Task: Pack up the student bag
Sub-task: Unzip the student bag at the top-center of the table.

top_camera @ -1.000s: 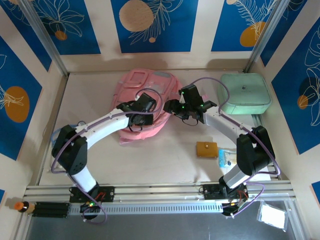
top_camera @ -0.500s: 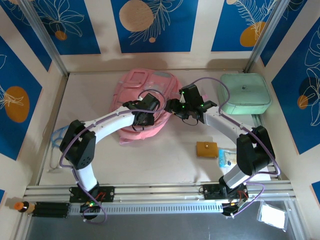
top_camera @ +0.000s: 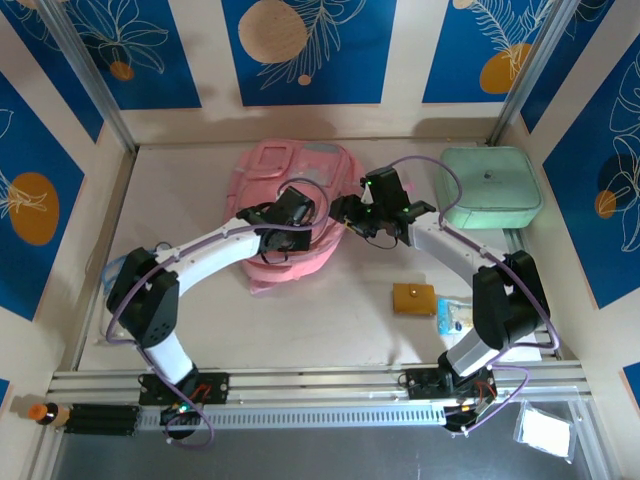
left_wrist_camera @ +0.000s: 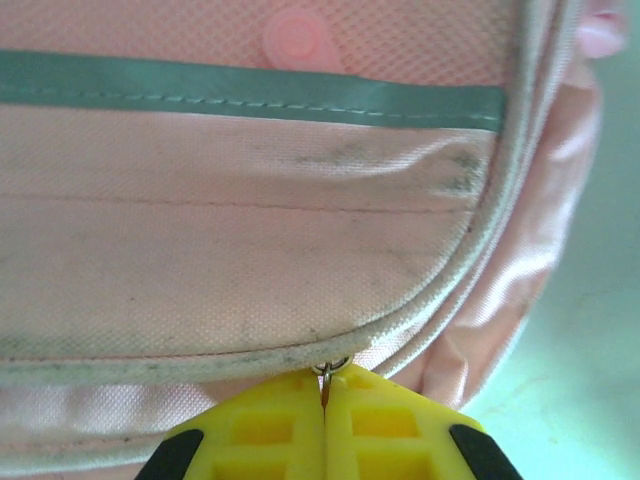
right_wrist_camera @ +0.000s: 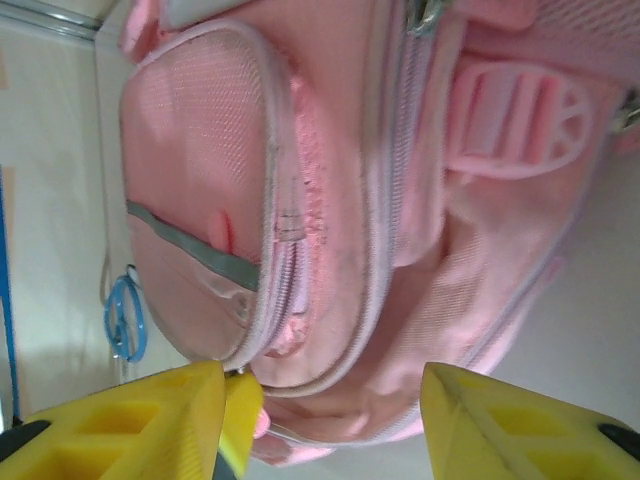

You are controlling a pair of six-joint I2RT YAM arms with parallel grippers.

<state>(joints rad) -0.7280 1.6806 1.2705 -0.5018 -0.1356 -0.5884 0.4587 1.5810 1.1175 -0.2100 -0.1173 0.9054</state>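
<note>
From above, the bag (top_camera: 270,165) lies flat at the back middle of the table (top_camera: 330,320), pockets up. Its near part is hidden under the left arm. The left gripper (top_camera: 292,225) is over the bag's near right part, and the right gripper (top_camera: 350,212) is at its right edge. A mint case (top_camera: 490,187) sits closed at the back right, well apart from the bag, its contents hidden. By the right arm lie a tan pouch (top_camera: 414,298) and, just beside it, a blue-and-white packet (top_camera: 452,315). The packet's print is too small to read, and the arm partly covers it.

In the left wrist view, the yellow fingers (left_wrist_camera: 260,430) are pressed together, pinching a small metal zip ring (left_wrist_camera: 330,368) at a pocket's piped edge. A grey strip (left_wrist_camera: 250,95) crosses the pocket, with a round pink stud (left_wrist_camera: 295,38) above it. Dark smudges mark the fabric. The frame's bottom edge cuts off the fingers.

In the right wrist view, the jaws stand wide apart with nothing gripped, and the bag (right_wrist_camera: 400,250) lies beyond them. A zip runs round its front pocket, but I cannot tell whether it is open or what is inside. A blurred blue loop (right_wrist_camera: 125,322) lies on the table past the bag, too unclear to identify.
</note>
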